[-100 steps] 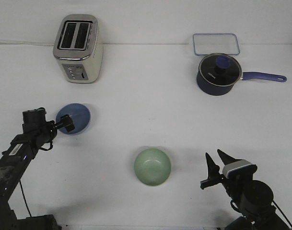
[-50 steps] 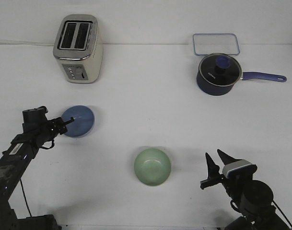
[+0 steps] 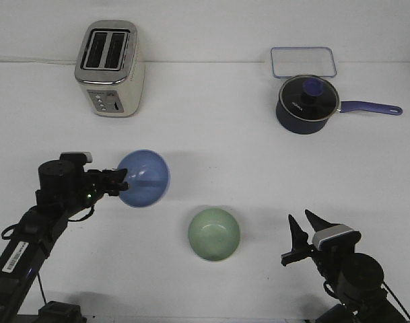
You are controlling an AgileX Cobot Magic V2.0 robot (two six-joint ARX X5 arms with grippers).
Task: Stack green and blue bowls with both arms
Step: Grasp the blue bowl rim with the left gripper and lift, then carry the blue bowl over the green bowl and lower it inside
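Blue bowl (image 3: pixel 143 178) in left fingers (image 3: pixel 119 183)

A cream and chrome two-slot toaster (image 3: pixel 110 67) stands upright at the far left of the white table (image 3: pixel 211 134). At the far right sits a dark navy saucepan (image 3: pixel 307 104) with a blue-knobbed glass lid, handle pointing right. Just behind it lies a clear rectangular container (image 3: pixel 303 61)
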